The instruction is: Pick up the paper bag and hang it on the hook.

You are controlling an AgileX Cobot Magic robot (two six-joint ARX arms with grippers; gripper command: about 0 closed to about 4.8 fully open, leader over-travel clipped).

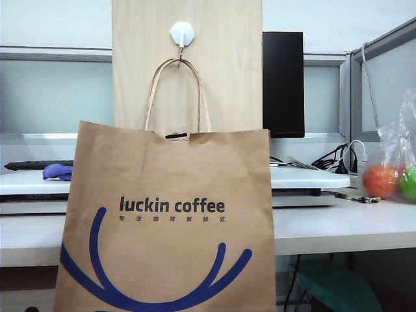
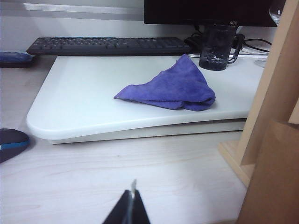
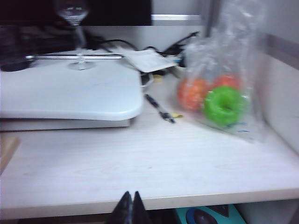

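The left gripper (image 2: 132, 205) hangs closed and empty over the desk (image 2: 140, 177). At centre, the paper bag (image 1: 170, 221) stands upright, its handle looped on the hook (image 1: 182, 34) at twelve o'clock. The right gripper (image 3: 129, 207) is closed, empty; neither looks nearer.

The paper bag (image 1: 169, 221), a large brown kraft one printed with black "luckin coffee" lettering and blue curved antler lines, is hanging upright with its printed face toward the exterior camera. One twisted paper handle (image 1: 179, 91) is looping over the hook (image 1: 182, 34), a small white hexagonal piece with a thin metal prong below, which is sitting high on a light wooden board (image 1: 224, 65).
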